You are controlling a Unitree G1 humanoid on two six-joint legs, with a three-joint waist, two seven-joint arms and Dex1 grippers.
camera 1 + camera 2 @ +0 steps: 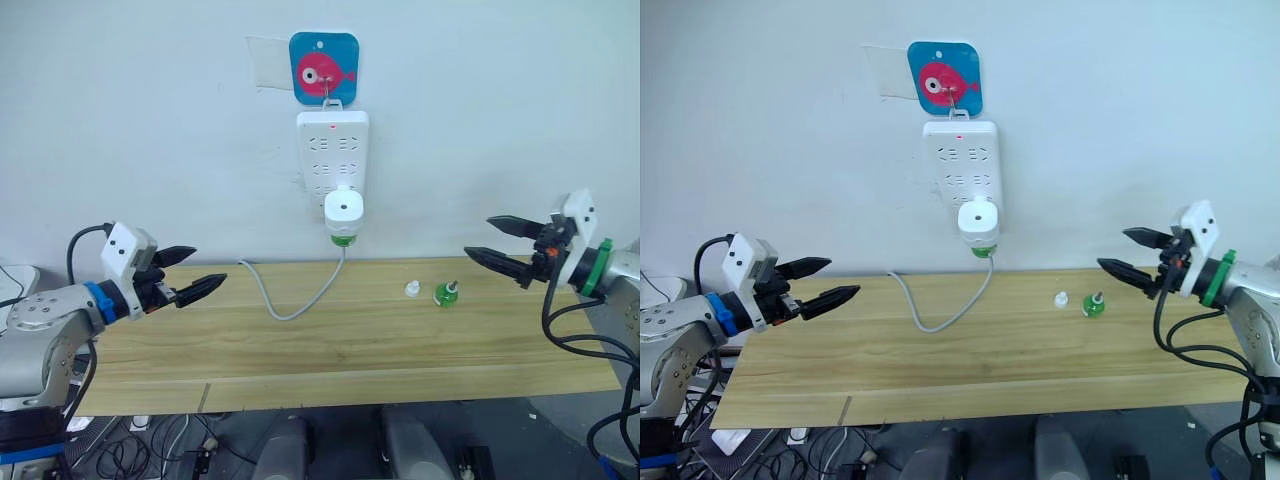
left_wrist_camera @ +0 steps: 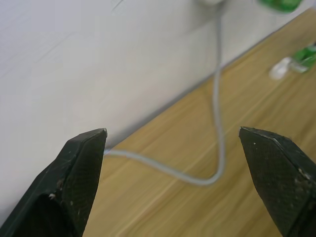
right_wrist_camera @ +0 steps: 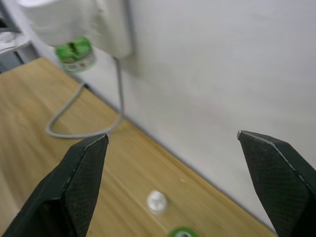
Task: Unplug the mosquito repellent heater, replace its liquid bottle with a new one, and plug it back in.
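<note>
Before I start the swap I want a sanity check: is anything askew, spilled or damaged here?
Nothing stands out. The heater sits plugged into the power strip, its bottle in place. The spare bottle stands upright on the table beside a small white cap. No spill shows.

A lab test bench: bare wooden table (image 1: 330,350), plain white wall (image 1: 150,150), loose cables (image 1: 150,450) underneath.

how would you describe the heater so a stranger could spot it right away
Find the white power strip hanging on the wall under a blue fish plaque. The heater is the small rounded white unit plugged into the strip's bottom end, above the wooden table. It alone has a round vent on its face and a green bottle hanging beneath it.
</note>
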